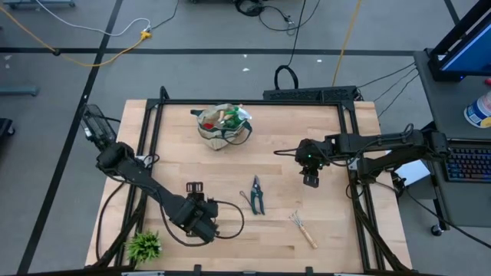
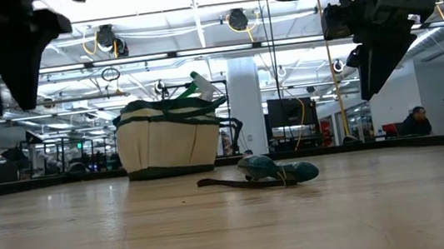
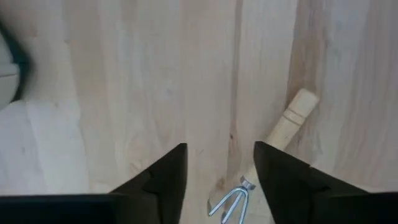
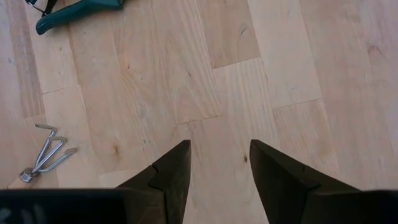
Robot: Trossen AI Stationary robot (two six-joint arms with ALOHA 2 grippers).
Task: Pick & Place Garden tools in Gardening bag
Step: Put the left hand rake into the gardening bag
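Currently the left arm reaches low across the tabletop (image 1: 322, 130), its left hand (image 1: 201, 222) well in front of the gardening bag (image 1: 222, 127). Its fingers (image 3: 163, 180) stand apart, holding nothing; a hand rake (image 3: 267, 160) lies on the wood just beyond them. The right hand (image 1: 310, 180) hangs to the right of the bag, fingers parted, empty. One pair of pruning shears (image 1: 256, 195) lies in front of the bag.

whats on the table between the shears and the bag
Nothing. In the high view the stretch of table from the shears up to the bag is bare wood.
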